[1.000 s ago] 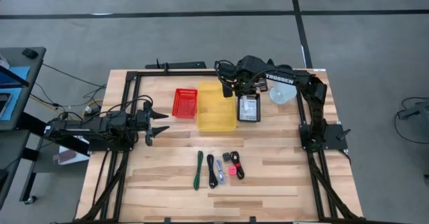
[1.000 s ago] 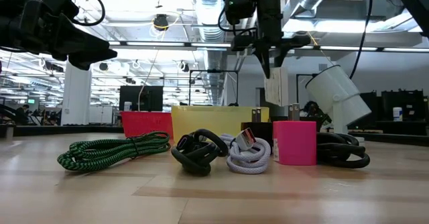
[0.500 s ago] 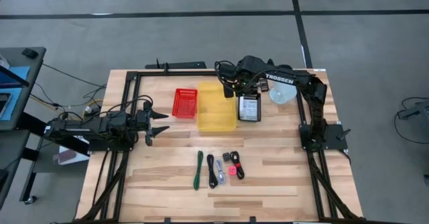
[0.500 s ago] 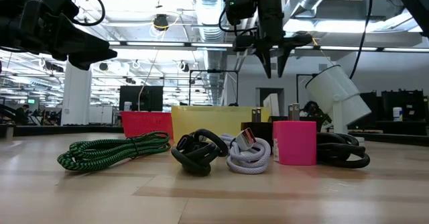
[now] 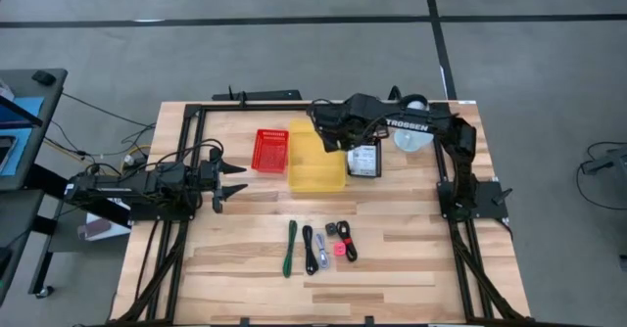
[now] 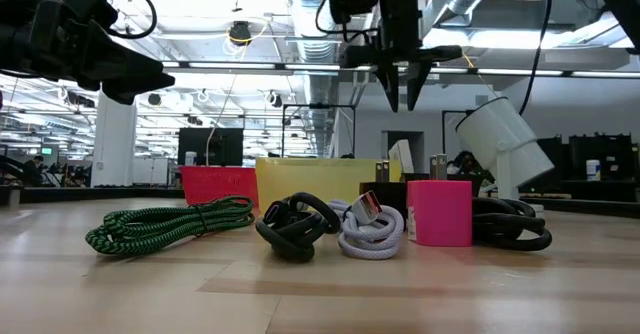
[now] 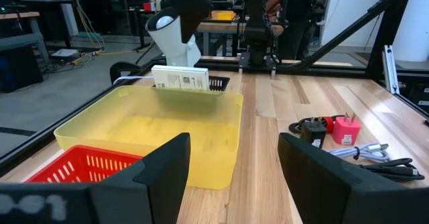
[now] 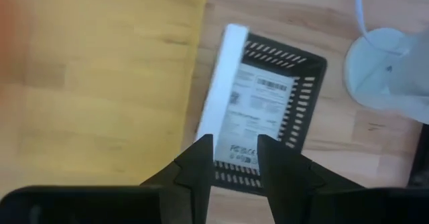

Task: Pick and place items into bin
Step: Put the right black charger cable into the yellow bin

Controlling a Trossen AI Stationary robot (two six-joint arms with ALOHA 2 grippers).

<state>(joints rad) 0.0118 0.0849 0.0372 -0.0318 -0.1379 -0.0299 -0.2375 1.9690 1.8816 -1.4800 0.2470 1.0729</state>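
Right gripper (image 6: 402,102): empty, fingers slightly parted, above the black bin (image 5: 364,159) holding a white box (image 8: 251,120).
Left gripper (image 5: 233,182): wide, waiting.
Advice: fetch the next item (image 5: 344,249); centre before closing.

Wooden desk (image 5: 411,258), light planks, framed by black rails. Far half, side by side: red basket (image 5: 271,150), yellow bin (image 5: 315,161), black basket (image 5: 364,158) holding a white labelled box (image 5: 363,157), then a white lamp standing upright. Near half, in a row: green cable (image 5: 291,247), black cable (image 5: 309,244), white cable (image 5: 322,259), pink plug (image 5: 339,249), black-and-red cable (image 5: 349,244). Row lies well apart from the containers
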